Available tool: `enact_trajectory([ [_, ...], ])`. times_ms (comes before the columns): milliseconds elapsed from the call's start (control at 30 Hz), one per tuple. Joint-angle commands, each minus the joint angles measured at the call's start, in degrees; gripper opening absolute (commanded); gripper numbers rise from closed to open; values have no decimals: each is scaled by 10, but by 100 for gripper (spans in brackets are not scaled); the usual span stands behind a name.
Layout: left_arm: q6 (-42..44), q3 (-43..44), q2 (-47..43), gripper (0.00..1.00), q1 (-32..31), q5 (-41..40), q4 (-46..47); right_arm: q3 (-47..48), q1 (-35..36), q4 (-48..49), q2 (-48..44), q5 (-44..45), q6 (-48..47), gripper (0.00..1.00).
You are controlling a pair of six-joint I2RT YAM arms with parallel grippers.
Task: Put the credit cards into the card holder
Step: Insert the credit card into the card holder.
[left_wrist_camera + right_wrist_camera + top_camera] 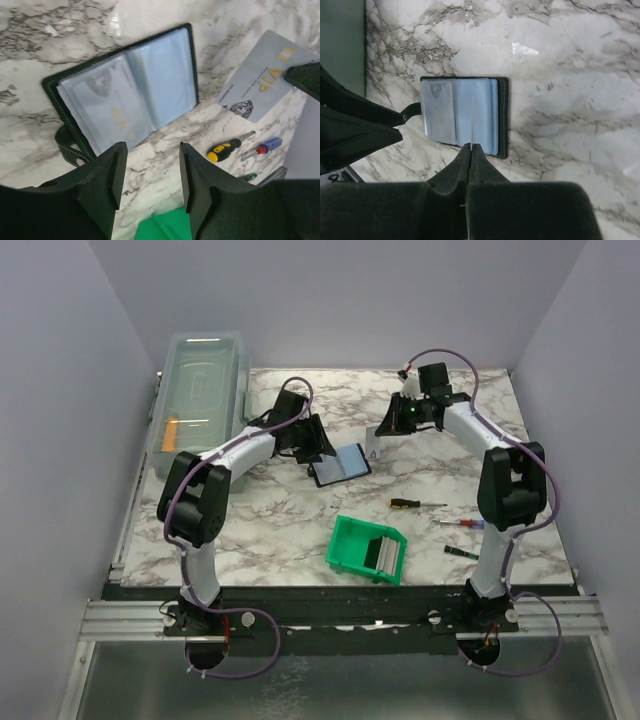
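Observation:
The black card holder (340, 464) lies open on the marble table, blue-grey sleeves up; it also shows as the card holder (125, 95) in the left wrist view and the card holder (462, 115) in the right wrist view. My right gripper (471, 147) is shut on a grey credit card (471, 120), seen edge-on and hanging just off the holder's right edge. The left wrist view shows this card (260, 75) with gold "VIP" lettering. My left gripper (152, 170) stands open just beside the holder's left edge, with nothing between its fingers. More cards (385, 553) stand in the green bin (352, 543).
Three screwdrivers lie right of the bin: a yellow-handled one (415, 504), a red one (460, 524) and a dark one (462, 552). A clear lidded box (200, 400) stands at the far left. The holder's strap (410, 112) sticks out toward the left gripper.

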Motion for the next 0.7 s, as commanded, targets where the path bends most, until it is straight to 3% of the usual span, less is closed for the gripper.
enact_trajectory([
  [0,31,39,44,51,11,-6,-33,81,-6,-9,75,-151,-66,0],
  [133,60,64,82,54,11,-19,-66,105,-6,-7,120,-189,-74,0],
  [433,95,79,112,70,11,-87,-131,129,-5,-6,169,-191,-82,0],
  [667,72,76,118,72,20,-95,-132,121,-6,3,178,-215,-82,0],
])
